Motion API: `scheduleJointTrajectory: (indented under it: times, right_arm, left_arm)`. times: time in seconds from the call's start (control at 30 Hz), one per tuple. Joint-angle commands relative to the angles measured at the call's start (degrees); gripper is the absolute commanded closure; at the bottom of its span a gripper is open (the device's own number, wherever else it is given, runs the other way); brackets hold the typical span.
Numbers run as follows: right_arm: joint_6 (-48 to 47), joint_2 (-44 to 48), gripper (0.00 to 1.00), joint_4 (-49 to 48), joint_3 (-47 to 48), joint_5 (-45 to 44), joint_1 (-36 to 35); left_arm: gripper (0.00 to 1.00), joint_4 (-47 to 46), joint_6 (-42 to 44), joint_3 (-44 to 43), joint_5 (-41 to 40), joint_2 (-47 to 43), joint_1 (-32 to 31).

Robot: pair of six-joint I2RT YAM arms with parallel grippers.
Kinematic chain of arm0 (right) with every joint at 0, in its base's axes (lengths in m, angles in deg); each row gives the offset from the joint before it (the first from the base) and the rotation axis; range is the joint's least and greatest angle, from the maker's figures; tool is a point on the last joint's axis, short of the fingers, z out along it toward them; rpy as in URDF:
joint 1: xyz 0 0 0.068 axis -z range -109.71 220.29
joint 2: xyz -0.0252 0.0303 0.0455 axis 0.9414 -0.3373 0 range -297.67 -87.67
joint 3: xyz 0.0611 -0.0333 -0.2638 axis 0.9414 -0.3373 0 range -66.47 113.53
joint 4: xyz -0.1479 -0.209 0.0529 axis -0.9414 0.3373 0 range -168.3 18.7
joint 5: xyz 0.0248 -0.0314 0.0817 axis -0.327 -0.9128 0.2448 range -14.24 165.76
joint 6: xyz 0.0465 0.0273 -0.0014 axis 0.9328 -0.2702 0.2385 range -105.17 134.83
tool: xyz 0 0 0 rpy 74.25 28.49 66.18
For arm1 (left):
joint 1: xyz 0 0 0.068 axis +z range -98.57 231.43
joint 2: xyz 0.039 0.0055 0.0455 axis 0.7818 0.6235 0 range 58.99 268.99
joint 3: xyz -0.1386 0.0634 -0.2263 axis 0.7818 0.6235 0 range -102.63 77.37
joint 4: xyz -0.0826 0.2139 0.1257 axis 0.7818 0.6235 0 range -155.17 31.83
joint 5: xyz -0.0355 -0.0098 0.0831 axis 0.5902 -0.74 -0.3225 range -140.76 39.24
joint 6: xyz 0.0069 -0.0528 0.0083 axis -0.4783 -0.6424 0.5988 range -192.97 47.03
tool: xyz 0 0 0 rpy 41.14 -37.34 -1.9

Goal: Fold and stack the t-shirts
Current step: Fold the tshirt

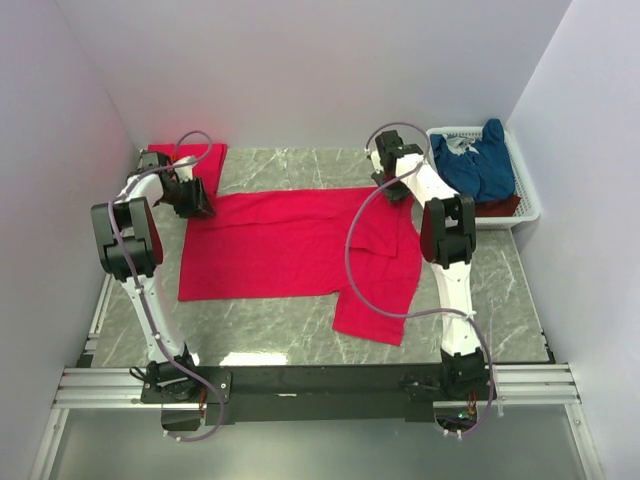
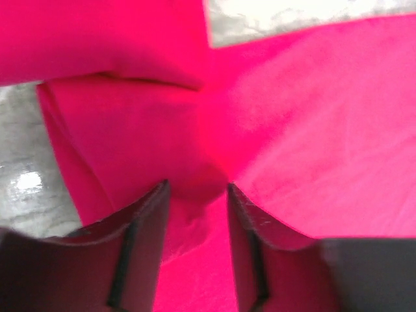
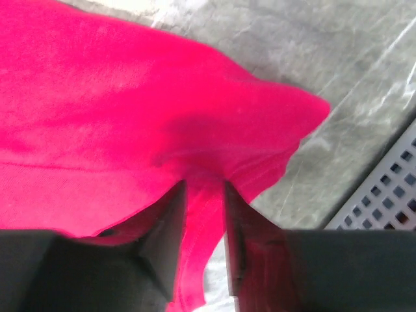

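The bright red t-shirt (image 1: 290,245) lies spread nearly flat on the marble tabletop (image 1: 290,165), just beside the white basket (image 1: 530,205) on the side away from the wall, one sleeve trailing toward the near edge. Inside the basket sits a navy t-shirt (image 1: 480,165) over a darker red one (image 1: 500,208). Well apart from the basket, along the same far edge, rests a folded red t-shirt (image 1: 190,160). Each arm works one far corner of the spread shirt. The right pincer (image 3: 205,185), at the corner nearest the basket, stands narrow with cloth filling the gap and creases drawn toward it, but it is opening, having just let go of the cloth. The left pincer (image 2: 195,188), at the corner farthest from the basket, stands about half open astride a raised ridge of cloth; it too is opening. The step looks like letting go of both far corners, now laid down. Doing the next fold well calls for a firm, single-layer bite at both corners first, then lifting both together at matched height and pace, so the fold line runs straight, the corner nearest the basket stays clear of its rim, and the loose sleeve gets tucked rather than dragged.
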Motion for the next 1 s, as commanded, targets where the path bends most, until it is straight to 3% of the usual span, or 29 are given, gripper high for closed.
scheduleJointTrajectory:
  times: [0.0, 0.03, 0.2, 0.3, 0.43, 0.67, 0.97]
  right_arm:
    - [-1.9, 10.3, 0.58, 1.4, -0.4, 5.0, 0.5]
    - [-2.2, 13.4, 0.54, 1.2, -2.6, 6.8, 0.6]
    - [-6.9, 31.2, 0.35, 6.7, -15.5, 19.2, 0.5]
    - [-11.3, 38.0, 0.35, 12.2, -24.1, 24.4, 0.3]
    - [-15.1, 46.1, 0.39, 11.7, -38.5, 25.2, -0.2]
    - [-14.9, 53.9, 0.43, 4.3, -59.9, 22.0, -6.2]
    - [-11.9, 52.9, 0.44, -6.4, -70.6, 15.7, -12.8]
  left_arm:
    - [0.49, 1.8, 4.8, 1.8, 3.6, -7.6, 0.3]
    - [0.42, 1.6, 7.4, 4.4, 4.3, -10.3, 0.5]
    - [0.34, 5.6, 17.4, 10.0, 10.8, -24.9, 4.0]
    - [0.32, 12.7, 26.2, 12.2, 13.1, -29.6, 6.1]
    - [0.33, 23.8, 40.9, 17.3, 17.3, -34.2, 8.6]
    - [0.34, 24.2, 51.1, 31.4, 13.2, -43.6, 8.8]
    - [0.34, 18.2, 55.5, 42.4, 7.3, -49.8, 8.5]
